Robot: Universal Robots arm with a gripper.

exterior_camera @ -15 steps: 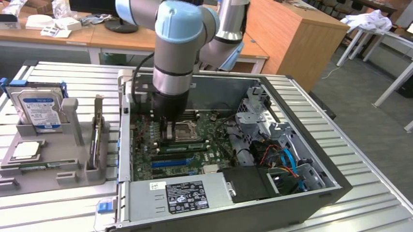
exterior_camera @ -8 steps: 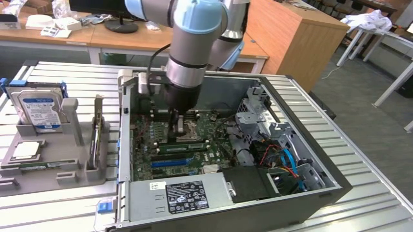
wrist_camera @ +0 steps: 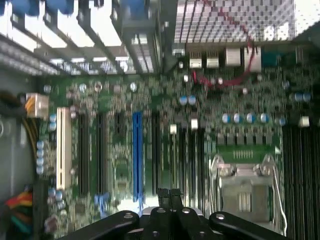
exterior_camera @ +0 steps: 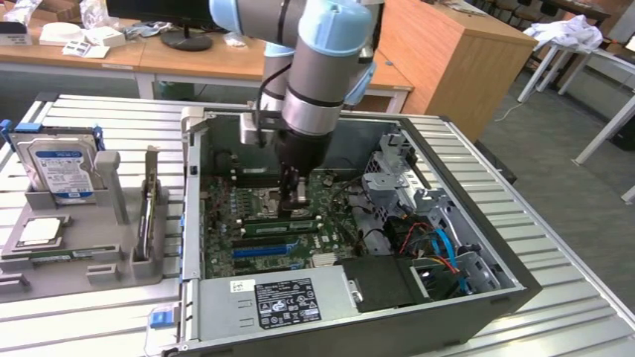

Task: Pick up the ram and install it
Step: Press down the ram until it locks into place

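The ram (exterior_camera: 281,226) is a narrow green stick lying along the black memory slots of the motherboard (exterior_camera: 328,238), inside the open computer case. My gripper (exterior_camera: 297,211) reaches straight down into the case, its tip at the stick's upper edge; I cannot tell whether it touches. In the wrist view the gripper (wrist_camera: 170,194) has its two dark fingers pressed together with nothing between them, hovering over the board's long black slots beside the blue slot (wrist_camera: 137,160). The silver CPU socket (wrist_camera: 245,192) lies beside the fingers.
The case walls (exterior_camera: 190,216) enclose the work area. A drive cage with red and blue cables (exterior_camera: 436,238) and the power supply (exterior_camera: 282,301) crowd it. On the exterior view's left, a grey holder (exterior_camera: 109,256) carries a blue-labelled hard drive (exterior_camera: 59,167) and a CPU chip (exterior_camera: 40,232).
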